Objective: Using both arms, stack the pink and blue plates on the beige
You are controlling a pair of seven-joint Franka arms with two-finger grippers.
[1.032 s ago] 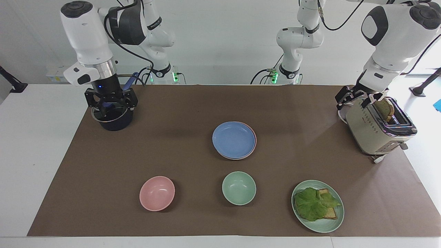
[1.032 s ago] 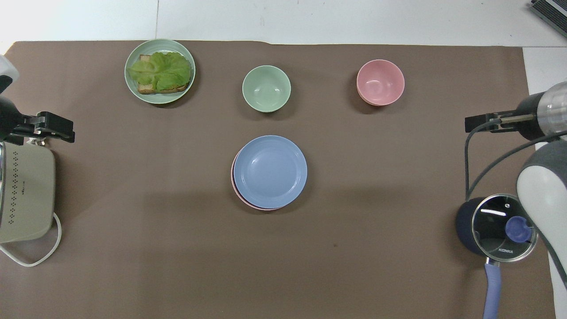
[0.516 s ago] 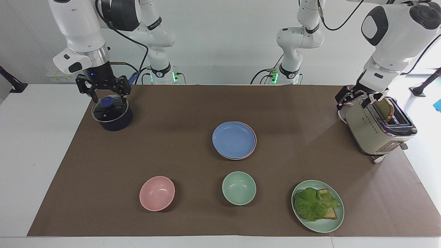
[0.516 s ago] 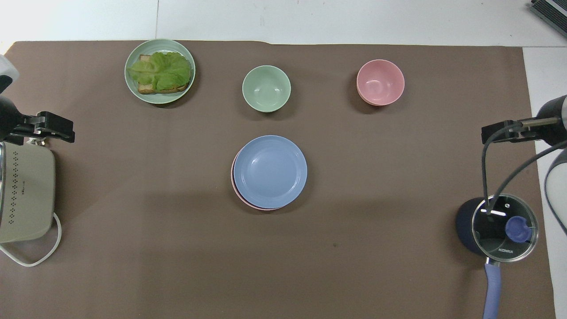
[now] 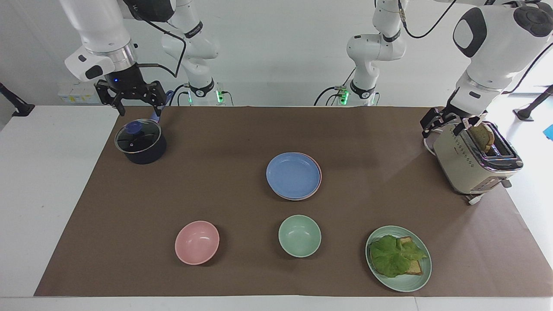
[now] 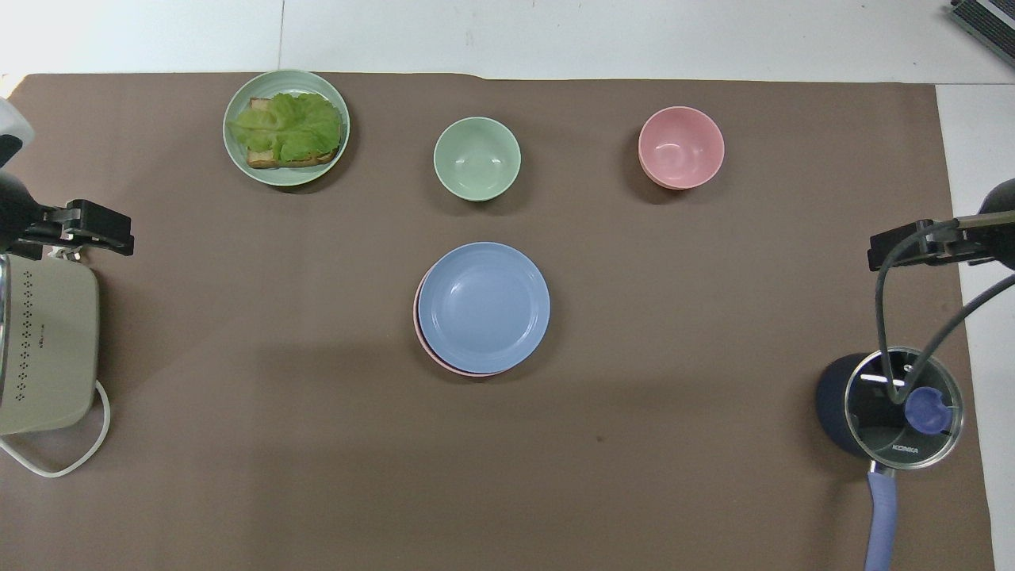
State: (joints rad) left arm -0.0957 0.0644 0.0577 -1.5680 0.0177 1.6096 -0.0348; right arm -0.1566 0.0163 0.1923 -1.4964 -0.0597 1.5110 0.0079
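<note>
A blue plate (image 5: 293, 175) (image 6: 484, 307) lies on a pink plate in the middle of the brown mat. Only a thin edge of the pink plate (image 5: 319, 174) (image 6: 418, 327) shows under it. The beige plate is hidden. My right gripper (image 5: 138, 113) (image 6: 904, 246) hangs open and empty above the lidded pot (image 5: 140, 144) at the right arm's end. My left gripper (image 5: 447, 123) (image 6: 87, 230) waits open at the top of the toaster (image 5: 473, 162) at the left arm's end, holding nothing.
Farther from the robots than the plates stand a pink bowl (image 5: 197, 242) (image 6: 681, 147), a green bowl (image 5: 300, 236) (image 6: 477, 158) and a green plate (image 5: 406, 285) (image 6: 285, 77) with lettuce and toast. A slice of toast (image 5: 484, 136) stands in the toaster.
My right gripper has risen off the pot's lid and drawn back toward the robots' end, still open. The left arm and the plates have not moved.
</note>
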